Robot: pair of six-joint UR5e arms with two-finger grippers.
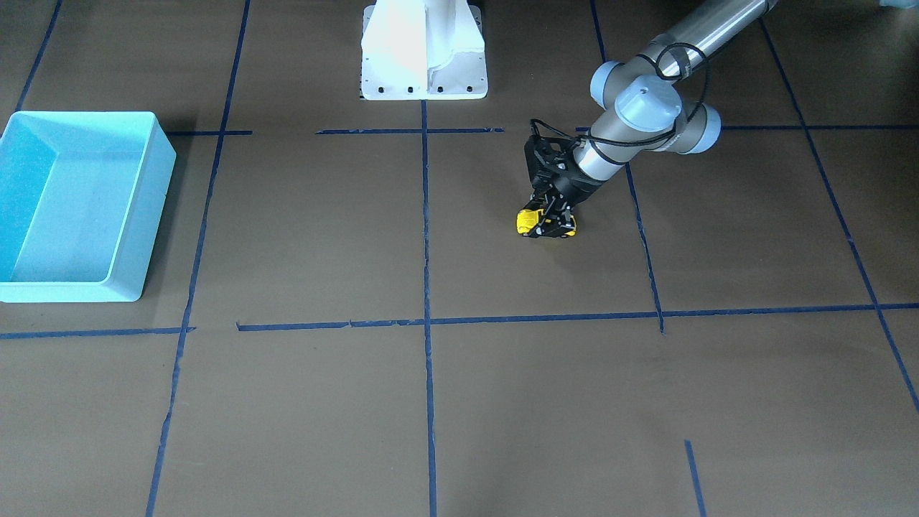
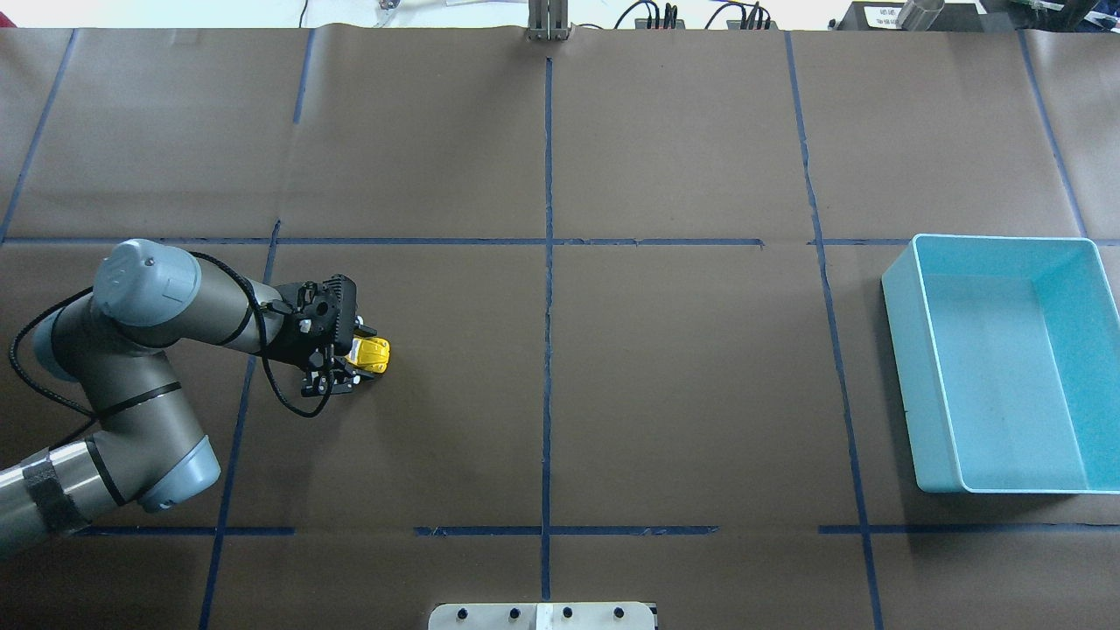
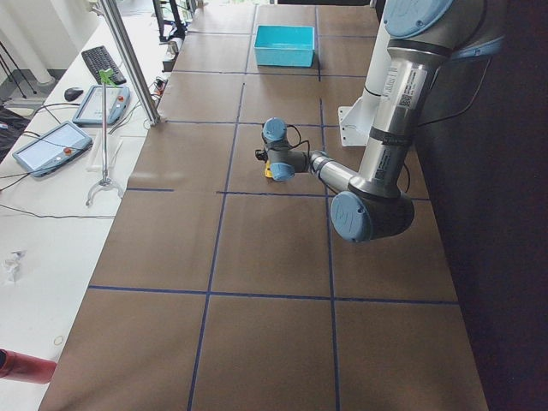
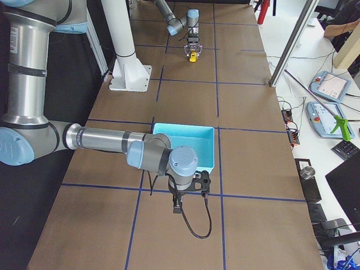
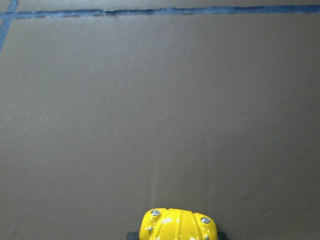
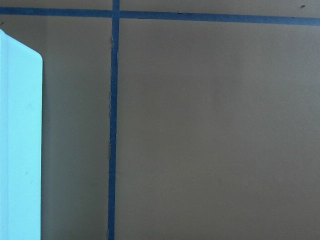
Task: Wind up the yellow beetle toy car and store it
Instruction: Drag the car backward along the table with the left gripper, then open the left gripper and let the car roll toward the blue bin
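Your left gripper is opening around the tiny bright yellow rounded beetle toy car, right of centre in the front-facing view.
The car is resting on the brown paper-covered table. The right gripper is standing wide open.

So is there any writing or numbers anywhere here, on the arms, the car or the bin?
Nothing here can be read.
Sticker on the right arm: print too small to read.
Car: no markings show.
Bin: no markings show.
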